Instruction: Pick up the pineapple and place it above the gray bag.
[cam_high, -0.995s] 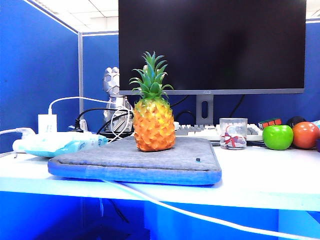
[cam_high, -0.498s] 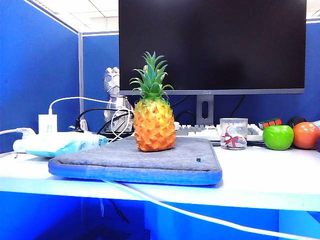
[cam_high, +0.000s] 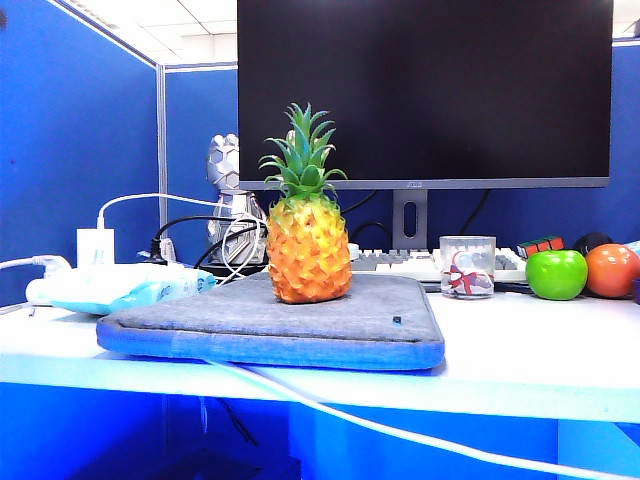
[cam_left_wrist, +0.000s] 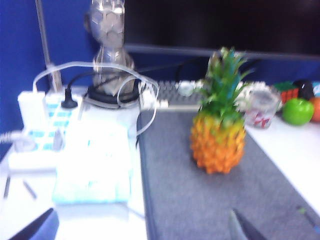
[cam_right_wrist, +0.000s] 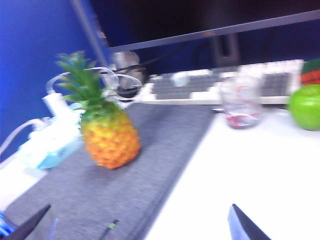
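Note:
The orange-yellow pineapple (cam_high: 308, 245) with its green crown stands upright on the flat gray bag (cam_high: 280, 325), towards the bag's far side. It also shows in the left wrist view as the pineapple (cam_left_wrist: 218, 137) on the gray bag (cam_left_wrist: 210, 190), and in the right wrist view as the pineapple (cam_right_wrist: 107, 132) on the gray bag (cam_right_wrist: 125, 180). Neither arm shows in the exterior view. My left gripper (cam_left_wrist: 142, 227) is open and empty, well short of the fruit. My right gripper (cam_right_wrist: 140, 225) is open too, with nothing between its fingertips (cam_right_wrist: 242, 225).
A light-blue packet (cam_high: 115, 287) lies left of the bag. A monitor (cam_high: 425, 90), keyboard (cam_high: 425, 263), clear cup (cam_high: 467, 266), green apple (cam_high: 556, 274) and orange fruit (cam_high: 611, 269) stand behind and to the right. A white cable (cam_high: 400, 430) hangs over the table's front edge.
Nothing has visibly changed in the exterior view; the pineapple stays upright on the bag.

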